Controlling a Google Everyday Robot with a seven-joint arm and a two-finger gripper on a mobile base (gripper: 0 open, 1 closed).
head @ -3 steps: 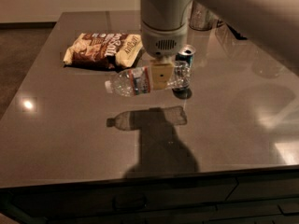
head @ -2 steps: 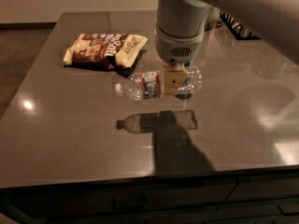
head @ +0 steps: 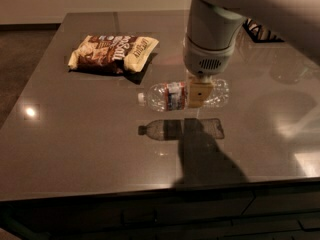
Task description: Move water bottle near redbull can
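Carry step: right of the chip bag (head: 112,54), the tool (head: 198,95) clamps the water bottle (head: 165,96) above the bench (head: 75,149). Next, lower it beside the redbull can (unseen now).

My arm (head: 260,4) comes in from the far right, and its pale wrist (head: 210,39) points straight down. Below it my claw (head: 198,97) hangs over the middle of the worktop (head: 75,134), fingers (head: 199,91) clamped across the water bottle (head: 167,96), which lies level.
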